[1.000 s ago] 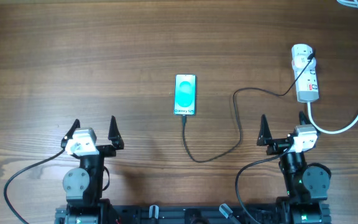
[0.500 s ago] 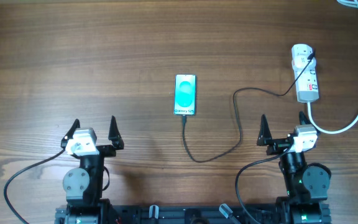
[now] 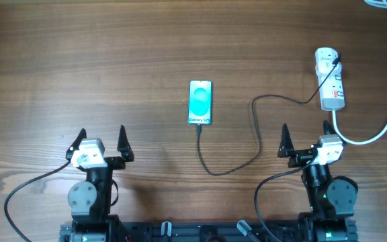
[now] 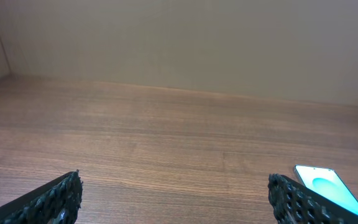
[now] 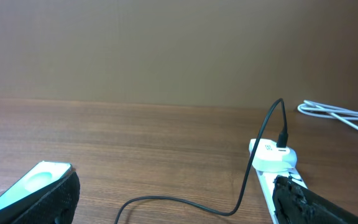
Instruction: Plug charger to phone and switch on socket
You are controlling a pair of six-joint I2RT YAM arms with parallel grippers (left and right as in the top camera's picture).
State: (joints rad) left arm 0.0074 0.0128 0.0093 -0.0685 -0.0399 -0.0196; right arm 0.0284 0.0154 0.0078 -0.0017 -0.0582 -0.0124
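The phone [image 3: 200,102] lies flat mid-table, its cyan screen lit and its dark text at the near end. The charger [image 3: 256,138], a thin black cable, runs from the socket [image 3: 331,86] at the right, loops toward me, and ends with its plug tip right at the phone's near end. Whether the tip is inserted I cannot tell. My left gripper [image 3: 101,138] stands open at the near left, with nothing in it. My right gripper [image 3: 306,138] is open at the near right, just short of the socket. The right wrist view shows the phone [image 5: 33,180], charger [image 5: 185,202] and socket [image 5: 272,158].
A thick white lead [image 3: 375,134] leaves the socket's near end and curves up along the right table edge. More white cable [image 5: 340,115] lies at the far right. The phone's corner [image 4: 325,185] shows beside my left gripper's right finger [image 4: 303,202].
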